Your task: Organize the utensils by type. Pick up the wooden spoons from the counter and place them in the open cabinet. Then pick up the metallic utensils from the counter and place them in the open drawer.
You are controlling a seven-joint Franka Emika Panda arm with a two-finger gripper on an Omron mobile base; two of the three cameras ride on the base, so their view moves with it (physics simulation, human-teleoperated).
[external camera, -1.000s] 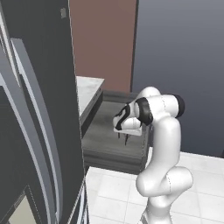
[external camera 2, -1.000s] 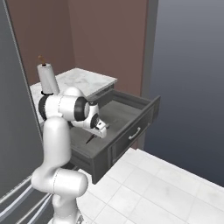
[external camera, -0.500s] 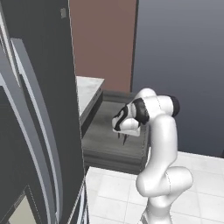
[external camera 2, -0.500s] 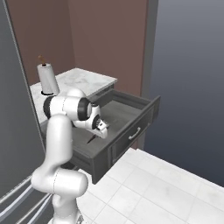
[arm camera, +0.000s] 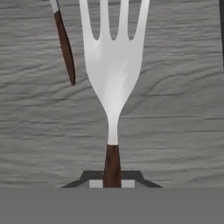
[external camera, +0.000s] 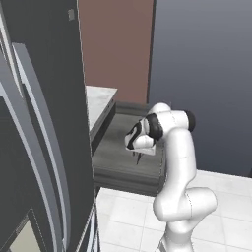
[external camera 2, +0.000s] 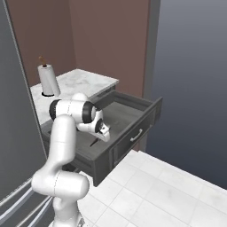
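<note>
End effector (arm camera: pixel 112 177) | clamps fork (arm camera: pixel 113 65) handle | over open drawer (arm camera: pixel 175 131)

Reddish-brown back wall (external camera 2: pixel 106 40), with a big blue-grey panel (external camera: pixel 206 74) next to it. White tiled floor (external camera 2: pixel 168 195), tall dark door (external camera: pixel 44 123) on the left.

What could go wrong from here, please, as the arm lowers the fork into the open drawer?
1. The gripper pinches the fork handle partway along, so the long head might swing or slip before release.
2. Another dark-handled utensil already lies on the open drawer floor close beside the fork; setting down could knock it.
3. The hand hangs low inside the drawer, so retreating sideways might clip its wall.
</note>
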